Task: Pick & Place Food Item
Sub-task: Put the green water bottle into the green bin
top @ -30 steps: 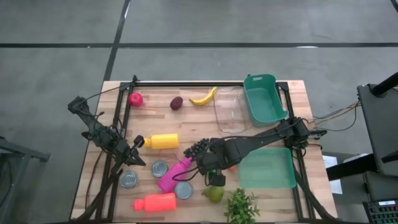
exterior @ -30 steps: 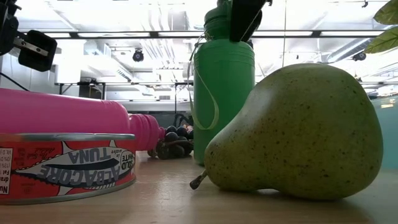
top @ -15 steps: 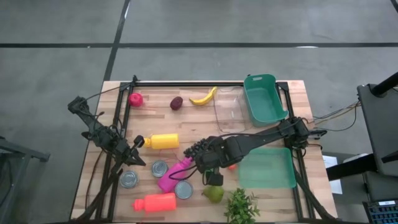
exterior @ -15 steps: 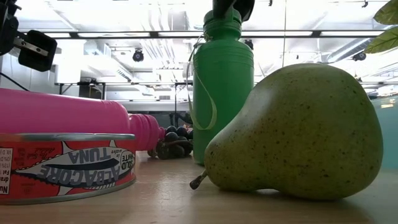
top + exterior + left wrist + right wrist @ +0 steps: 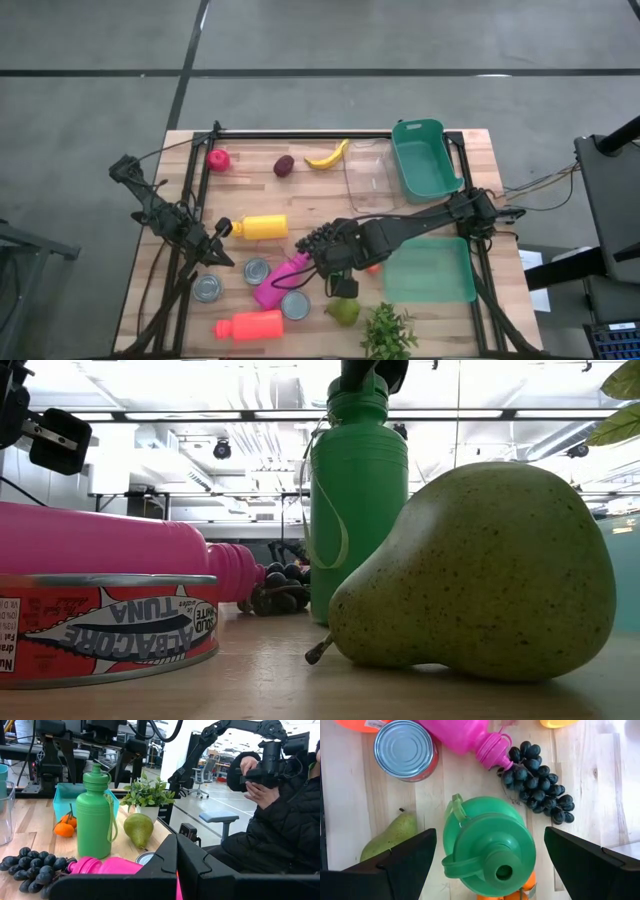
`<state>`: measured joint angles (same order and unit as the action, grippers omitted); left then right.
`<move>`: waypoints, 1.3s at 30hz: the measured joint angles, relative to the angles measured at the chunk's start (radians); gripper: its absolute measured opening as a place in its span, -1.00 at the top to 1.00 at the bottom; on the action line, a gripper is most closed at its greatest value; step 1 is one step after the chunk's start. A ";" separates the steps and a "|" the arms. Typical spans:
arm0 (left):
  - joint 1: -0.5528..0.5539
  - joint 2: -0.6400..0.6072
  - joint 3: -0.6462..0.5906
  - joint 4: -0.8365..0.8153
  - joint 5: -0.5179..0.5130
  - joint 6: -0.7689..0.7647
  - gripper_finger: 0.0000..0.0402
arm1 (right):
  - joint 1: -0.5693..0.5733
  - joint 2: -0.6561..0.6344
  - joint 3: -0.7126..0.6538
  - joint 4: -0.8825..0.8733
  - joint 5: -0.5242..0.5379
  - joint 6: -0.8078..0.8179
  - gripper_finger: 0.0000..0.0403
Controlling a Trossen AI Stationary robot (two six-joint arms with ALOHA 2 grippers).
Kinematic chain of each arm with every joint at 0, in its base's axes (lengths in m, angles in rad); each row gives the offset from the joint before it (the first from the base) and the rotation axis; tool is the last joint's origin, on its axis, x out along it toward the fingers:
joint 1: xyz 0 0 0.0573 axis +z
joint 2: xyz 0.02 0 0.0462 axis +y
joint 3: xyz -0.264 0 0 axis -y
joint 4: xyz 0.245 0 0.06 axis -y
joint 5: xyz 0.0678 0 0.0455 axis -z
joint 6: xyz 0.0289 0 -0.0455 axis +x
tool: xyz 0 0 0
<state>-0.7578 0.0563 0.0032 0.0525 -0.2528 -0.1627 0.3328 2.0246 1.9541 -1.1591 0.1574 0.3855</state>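
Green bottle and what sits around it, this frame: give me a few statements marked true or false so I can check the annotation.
1. The green bottle stands upright. True.
2. The right gripper is clamped on the bottle. False: its fingers stand open, either side of the cap.
3. The pear lies on the table. True.
4. The grapes are in the teal bin. False: they lie on the table beside the pink bottle.
5. The left gripper is open. False: shut.
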 joint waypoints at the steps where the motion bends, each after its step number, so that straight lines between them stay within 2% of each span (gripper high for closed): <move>1: 0.000 0.000 0.000 0.000 0.000 0.000 1.00 | 0.000 0.000 0.000 0.000 0.000 0.000 -0.83; 9: 0.000 0.000 0.000 0.000 0.000 0.000 1.00 | 0.000 0.000 -0.007 0.004 0.002 0.000 -0.80; 20: 0.000 0.000 0.000 0.000 0.000 0.000 1.00 | 0.000 0.000 -0.011 0.016 0.003 0.000 -0.20; 24: 0.000 0.000 0.000 0.000 0.000 0.000 1.00 | 0.000 0.000 -0.011 0.017 0.003 0.000 -0.05; 33: 0.000 0.000 0.000 0.000 0.000 0.000 1.00 | 0.001 0.000 -0.011 0.014 0.008 0.000 -0.10; 39: 0.000 0.000 0.000 0.000 0.000 0.000 1.00 | 0.001 0.000 -0.011 0.014 0.010 0.000 -0.06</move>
<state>-0.7578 0.0563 0.0032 0.0525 -0.2531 -0.1627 0.3336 2.0243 1.9427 -1.1454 0.1673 0.3855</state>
